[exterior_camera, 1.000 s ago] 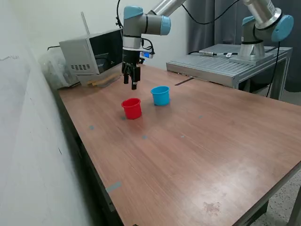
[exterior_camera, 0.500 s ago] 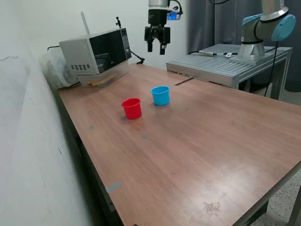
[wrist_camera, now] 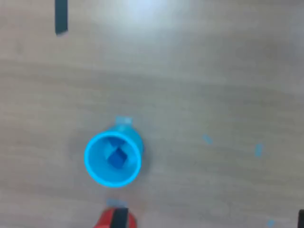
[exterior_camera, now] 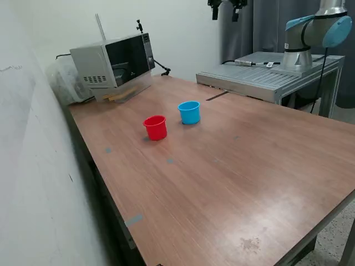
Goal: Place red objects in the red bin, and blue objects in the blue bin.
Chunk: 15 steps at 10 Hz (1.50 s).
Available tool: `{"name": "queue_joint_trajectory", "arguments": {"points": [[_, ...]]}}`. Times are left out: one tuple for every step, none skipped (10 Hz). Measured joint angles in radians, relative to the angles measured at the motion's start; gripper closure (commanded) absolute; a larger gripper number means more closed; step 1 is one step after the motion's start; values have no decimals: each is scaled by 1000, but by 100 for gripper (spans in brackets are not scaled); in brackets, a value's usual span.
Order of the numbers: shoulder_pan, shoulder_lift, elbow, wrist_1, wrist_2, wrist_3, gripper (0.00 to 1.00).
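The red cup [exterior_camera: 155,127] and the light blue cup [exterior_camera: 189,112] stand side by side on the brown table [exterior_camera: 233,166]. In the wrist view the blue cup [wrist_camera: 113,159] is seen from above with dark blue cubes [wrist_camera: 116,156] inside it. Only the rim of the red cup [wrist_camera: 107,222] shows at that picture's edge, and its inside is hidden. No red cubes are in view, and no loose cubes lie on the table. My gripper [exterior_camera: 224,11] is open and empty, high above the table at the top edge of the exterior view. Two dark fingertips show in the wrist view.
A microwave [exterior_camera: 113,64] stands at the table's back corner on the exterior view's left. A metal platform [exterior_camera: 260,75] carrying a second arm [exterior_camera: 310,33] is behind the table on the right. A dark strip [exterior_camera: 216,95] and small tape marks [exterior_camera: 170,161] lie on the tabletop.
My gripper has risen from just above the red cup and moved up and to the exterior view's right, to the top edge of the picture. The cups have not moved.
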Motion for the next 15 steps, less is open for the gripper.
{"name": "queue_joint_trajectory", "arguments": {"points": [[23, -42, -8, 70, -11, 15, 0], [48, -75, -20, 130, -18, 28, 0], [71, -100, -30, 175, -21, 38, 0], [92, -119, -35, 207, -22, 46, 0], [115, -131, -37, 229, -22, 52, 0], [134, -139, -38, 245, -21, 56, 0], [149, -145, -37, 257, -21, 58, 0], [158, -150, -35, 265, -21, 61, 0], [165, -154, -32, 271, -21, 65, 0], [168, -156, -31, 275, -20, 68, 0], [170, -158, -31, 277, -21, 70, 0], [171, -158, -30, 278, -21, 71, 0], [172, -158, -30, 279, -21, 71, 0], [172, -158, -30, 280, -21, 71, 0], [171, -157, -31, 280, -22, 70, 0]]}}
